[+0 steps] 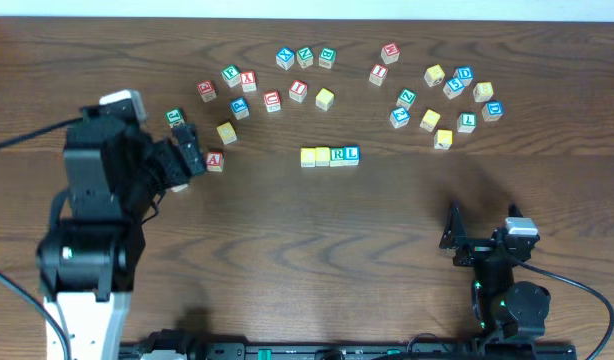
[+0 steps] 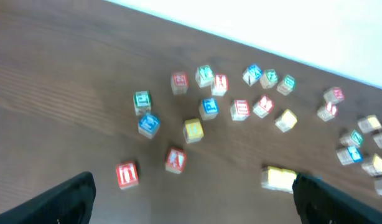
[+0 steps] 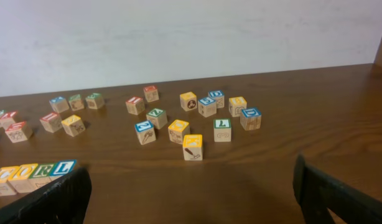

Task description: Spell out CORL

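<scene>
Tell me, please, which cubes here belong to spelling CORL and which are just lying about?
Job: yellow C cube, yellow O cube, green R cube, blue L cube.
Lying about: left scatter of cubes, right scatter of cubes.

Robotics lab, left arm (image 1: 92, 215), right arm (image 1: 507, 290), wood table (image 1: 307, 250), scattered letter cubes (image 1: 304, 57), bare white wall (image 3: 191, 37).

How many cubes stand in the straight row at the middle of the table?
4. In the overhead view, left to right: the yellow C cube, the yellow O cube, the green R cube and the blue L cube, side by side. None seems hidden.
</scene>
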Robot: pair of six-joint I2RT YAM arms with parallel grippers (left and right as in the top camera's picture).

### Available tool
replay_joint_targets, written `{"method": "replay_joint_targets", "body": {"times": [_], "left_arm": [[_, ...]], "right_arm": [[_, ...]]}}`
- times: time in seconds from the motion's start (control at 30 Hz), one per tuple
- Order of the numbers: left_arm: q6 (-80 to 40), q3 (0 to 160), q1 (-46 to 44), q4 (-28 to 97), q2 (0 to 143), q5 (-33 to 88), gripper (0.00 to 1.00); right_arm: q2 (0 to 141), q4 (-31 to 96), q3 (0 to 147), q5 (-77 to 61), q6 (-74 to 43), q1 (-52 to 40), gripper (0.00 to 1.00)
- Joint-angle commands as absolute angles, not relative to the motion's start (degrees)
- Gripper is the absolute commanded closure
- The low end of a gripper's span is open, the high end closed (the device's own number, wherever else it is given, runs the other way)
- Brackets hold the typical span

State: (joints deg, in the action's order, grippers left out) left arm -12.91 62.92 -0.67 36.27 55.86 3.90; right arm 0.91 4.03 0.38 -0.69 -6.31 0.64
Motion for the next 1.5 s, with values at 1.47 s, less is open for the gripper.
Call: {"method": "replay_joint_targets", "body": {"times": [1.47], "left_arm": [[5.3, 0.2, 6.3, 3.7, 0.1, 3.6, 0.02]], "right_arm": [[0.7, 4.3, 0.3, -1.2, -6.3, 0.9, 0.01]]}}
